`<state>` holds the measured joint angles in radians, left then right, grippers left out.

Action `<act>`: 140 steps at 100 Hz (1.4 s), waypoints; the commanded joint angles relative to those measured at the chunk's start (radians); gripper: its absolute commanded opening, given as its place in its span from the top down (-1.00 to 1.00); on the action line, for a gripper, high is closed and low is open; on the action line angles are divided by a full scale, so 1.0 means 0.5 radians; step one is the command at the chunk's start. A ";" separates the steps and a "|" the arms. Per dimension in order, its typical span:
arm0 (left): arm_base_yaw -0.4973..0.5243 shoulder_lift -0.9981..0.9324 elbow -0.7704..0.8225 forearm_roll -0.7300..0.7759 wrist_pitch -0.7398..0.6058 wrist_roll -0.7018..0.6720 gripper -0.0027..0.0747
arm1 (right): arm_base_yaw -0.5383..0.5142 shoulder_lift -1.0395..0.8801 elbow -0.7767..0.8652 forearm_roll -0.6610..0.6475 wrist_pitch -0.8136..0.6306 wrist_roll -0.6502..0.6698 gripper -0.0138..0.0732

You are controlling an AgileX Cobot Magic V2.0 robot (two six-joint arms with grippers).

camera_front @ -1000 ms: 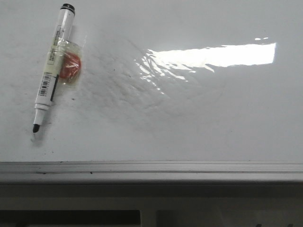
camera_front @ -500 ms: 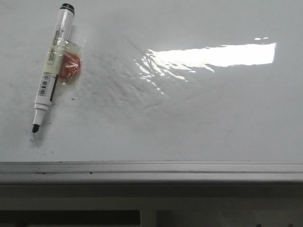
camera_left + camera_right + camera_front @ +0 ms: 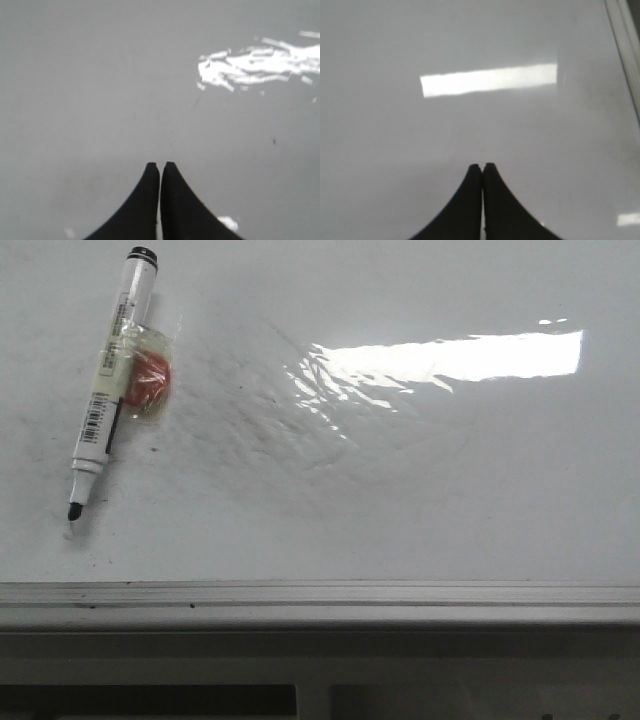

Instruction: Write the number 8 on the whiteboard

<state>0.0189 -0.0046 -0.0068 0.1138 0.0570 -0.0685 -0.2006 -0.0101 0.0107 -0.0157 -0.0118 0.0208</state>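
Both grippers are seen only in the wrist views. On the left gripper the two black fingers are pressed together with nothing between them, and the same is seen on the right gripper, which is also closed and empty. Each is held above the whiteboard, whose glossy surface is marked by wrinkled film and a bright reflection. Its grey edge rail is seen along the near side. A white marker with its cap off is laid on the board at the far left, tip towards the rail, touching a red round object wrapped in clear film. No drawn 8 is visible on the board.
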 commanded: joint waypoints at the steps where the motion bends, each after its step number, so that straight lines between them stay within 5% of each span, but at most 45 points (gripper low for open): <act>1: 0.006 -0.054 0.073 -0.045 -0.399 -0.006 0.98 | -0.010 -0.044 0.000 0.007 -0.301 -0.006 0.84; 9: 0.006 -0.054 0.027 -0.041 -0.441 -0.006 0.98 | -0.010 -0.044 -0.053 0.007 -0.216 -0.006 0.84; 31: 0.006 0.093 -0.339 -0.050 0.065 -0.006 0.98 | 0.029 0.041 -0.349 0.019 0.374 -0.006 0.84; 62: -0.001 0.382 -0.526 -0.052 0.065 -0.006 0.96 | 0.055 0.533 -0.727 0.294 0.962 -0.006 0.83; 91: -0.006 0.618 -0.526 -0.273 -0.154 -0.006 -0.01 | 0.058 0.547 -0.718 0.294 0.850 -0.006 0.83; 100: -0.052 0.713 -0.526 -0.278 -0.228 -0.006 -0.13 | 0.058 0.547 -0.718 0.294 0.877 -0.006 0.83; 114: -0.300 0.867 -0.526 -0.274 -0.455 -0.017 -0.13 | 0.058 0.547 -0.718 0.294 0.904 -0.006 0.83; 140: -1.072 1.274 -0.526 -0.257 -0.674 -0.017 -0.13 | 0.058 0.547 -0.718 0.294 0.904 -0.006 0.83</act>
<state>-0.4138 0.5691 -0.2337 -0.0137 -0.1756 -0.0685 -0.1730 0.2449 -0.3141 0.1257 0.5091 0.0208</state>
